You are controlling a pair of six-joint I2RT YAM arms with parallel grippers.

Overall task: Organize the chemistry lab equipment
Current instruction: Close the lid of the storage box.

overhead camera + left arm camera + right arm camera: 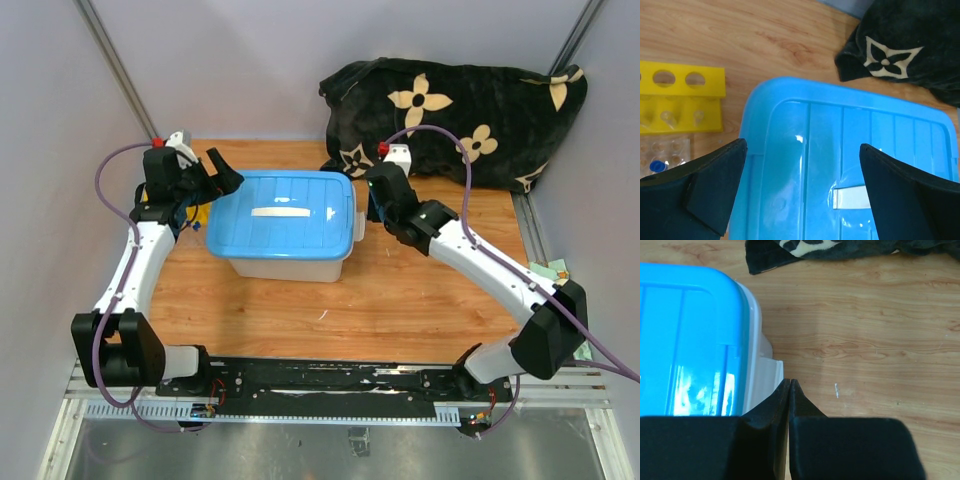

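L gripper [802, 147] was open as wide as it goes, w/ nothing in it. It hung over one end of the blue lid [840, 150], and the lid sat right under its two black fingers [715, 185]. Yellow rack [680, 95] w/ round holes lay on the wood table [765, 35], just off to the side of that finger, next to the lid's edge. Below the rack was a clear pack [670, 147] w/ a blue cap [657, 166] in it, partly hidden by the finger. R gripper [790, 382] was shut tight, fingers pressed flat together, holding nothing. Its tip was just beside the white tub [757, 365], at the tub's side lip; can't tell if it touched. Black cloth [805, 252] w/ cream flowers lay well ahead of R gripper, apart from it.
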